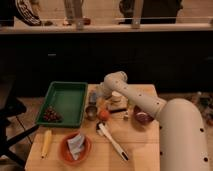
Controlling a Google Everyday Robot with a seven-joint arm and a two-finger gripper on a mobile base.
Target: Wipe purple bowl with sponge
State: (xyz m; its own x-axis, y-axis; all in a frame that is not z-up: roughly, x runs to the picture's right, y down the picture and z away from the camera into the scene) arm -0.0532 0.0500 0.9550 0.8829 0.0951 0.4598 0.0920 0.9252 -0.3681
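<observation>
Bowl [142, 116] sits right of the tray [64, 102]; gripper [98, 95] hovers beside the tray's right edge, its opening unclear.

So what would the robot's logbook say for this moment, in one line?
end effector: beside green tray, far table edge | purple bowl: untouched, right side | wipe: not begun

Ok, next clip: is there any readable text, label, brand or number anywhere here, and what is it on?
No text can be read in this view.
Purple bowl: no marking visible.
Green tray: plain, no label visible.
Orange bowl: the packet inside is too blurred to read.
Small can: any label is too blurred to read.
Robot arm: plain white, no logo legible.
The gripper is at the table's far edge, beside the tray; no marking shows.
</observation>
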